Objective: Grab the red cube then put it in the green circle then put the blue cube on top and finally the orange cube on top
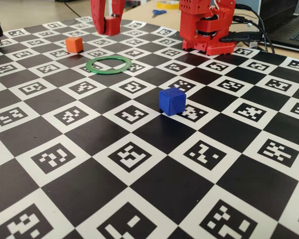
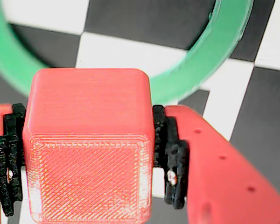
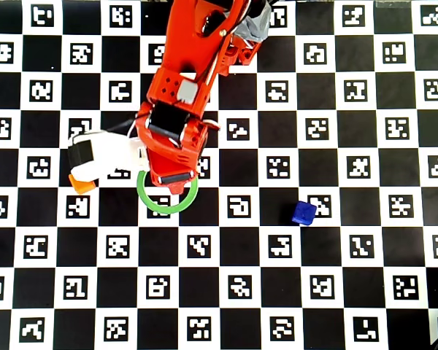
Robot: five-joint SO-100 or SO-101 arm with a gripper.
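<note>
Above green circle — pincer grips red cube squarely | faces level

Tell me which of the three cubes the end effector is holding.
The red cube, clamped between the end effector fingers. The orange cube and blue cube sit free on the checkered board.

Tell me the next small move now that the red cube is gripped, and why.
Probably ease forward over the green circle. The gripper holds the red cube, but in the wrist view the ring's opening lies ahead of it, not beneath.
</note>
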